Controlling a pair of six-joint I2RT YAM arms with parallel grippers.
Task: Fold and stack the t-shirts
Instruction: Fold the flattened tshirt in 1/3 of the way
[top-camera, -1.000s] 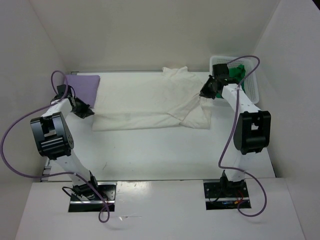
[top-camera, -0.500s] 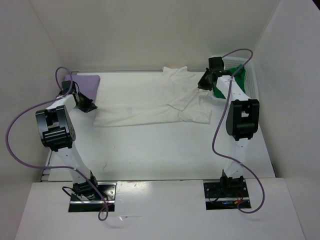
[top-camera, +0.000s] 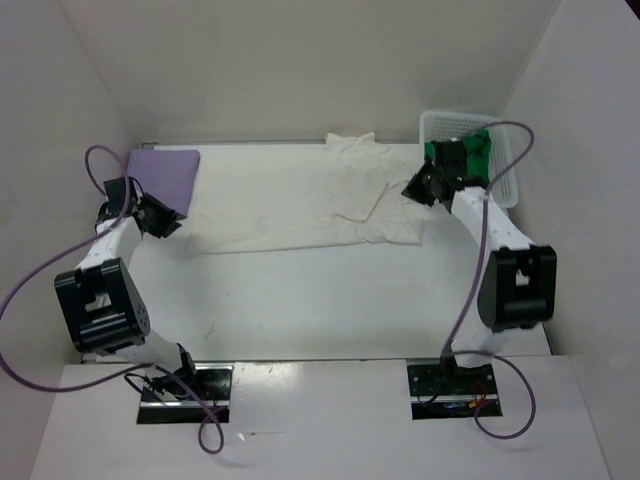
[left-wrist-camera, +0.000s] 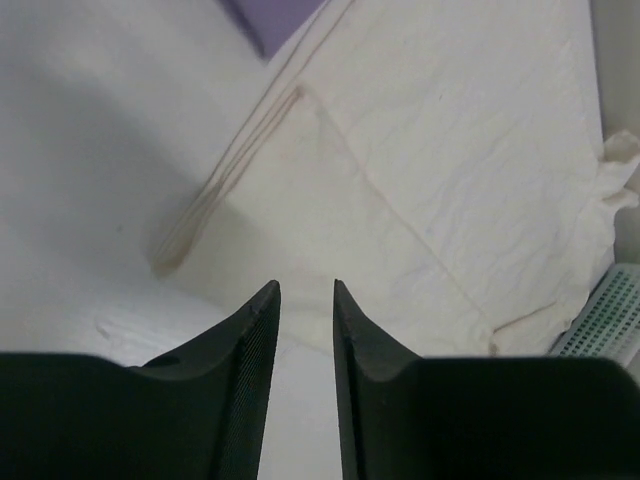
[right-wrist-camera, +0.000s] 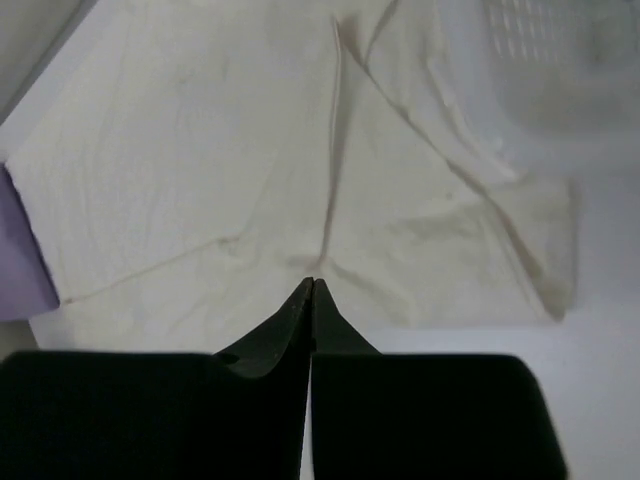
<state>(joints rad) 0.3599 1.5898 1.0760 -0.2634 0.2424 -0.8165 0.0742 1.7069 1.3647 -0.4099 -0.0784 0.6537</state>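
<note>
The off-white t-shirt (top-camera: 300, 205) lies flat across the middle of the table, folded into a wide band. My left gripper (top-camera: 163, 222) is just off its left edge, open and holding nothing; in the left wrist view the shirt (left-wrist-camera: 420, 180) lies ahead of the spread fingertips (left-wrist-camera: 268, 296). My right gripper (top-camera: 412, 190) is at the shirt's right end, shut, and the creases in the cloth (right-wrist-camera: 200, 170) run together at its tips (right-wrist-camera: 312, 283). The lavender t-shirt (top-camera: 165, 170) lies folded at the back left. The green t-shirt (top-camera: 470, 152) is bunched in the basket.
A white mesh basket (top-camera: 505, 170) stands at the back right corner, close behind my right arm. White walls close in the table on the left, back and right. The lavender shirt's corner (left-wrist-camera: 275, 15) touches the off-white shirt's left end.
My left gripper has opened, let go of the off-white shirt's left edge and risen a little. The right gripper has barely moved; the shirt's raised right end now lies flat.
</note>
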